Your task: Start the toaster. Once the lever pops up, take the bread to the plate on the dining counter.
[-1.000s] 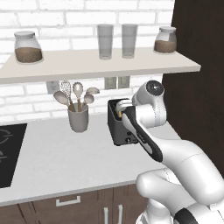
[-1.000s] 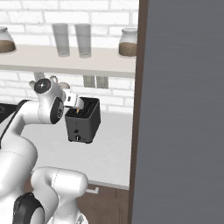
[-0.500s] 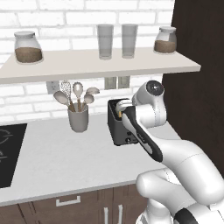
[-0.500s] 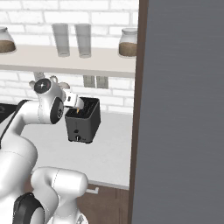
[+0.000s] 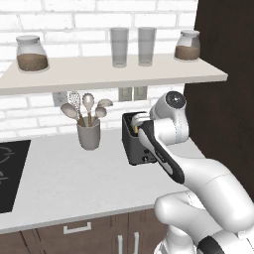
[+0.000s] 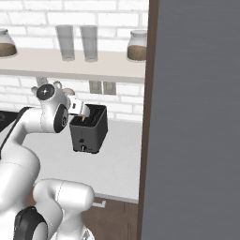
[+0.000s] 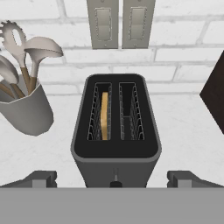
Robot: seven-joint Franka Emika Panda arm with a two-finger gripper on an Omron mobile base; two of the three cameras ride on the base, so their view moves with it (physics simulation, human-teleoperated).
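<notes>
The toaster (image 7: 115,131) stands on the white tabletop (image 5: 74,178), between the utensil crock (image 5: 89,134) and the dark wall panel (image 5: 223,59), below the two wall switches (image 7: 120,22). The hand (image 7: 112,179) hovers above the toaster's near end and looks down along it. Its two fingers stand wide apart, one on each side of the toaster body, and hold nothing.

The bread (image 7: 104,116) sits on edge in the left slot as the hand view shows it. The right slot holds no slice. The slice's long axis runs along the slot, away from the hand toward the brick wall (image 7: 175,52); its thin golden edge faces upward.

The toaster's long axis likewise points from the hand toward the wall. The control face is the short end nearest the hand. The lever (image 7: 116,178) appears as a small dark tab on that face, directly beneath the hand and midway between the fingers. It sits low on the face.

Judgement: the lever is already down and the toaster started; this calls for holding still until the lever pops up, not a reach toward the slots.
</notes>
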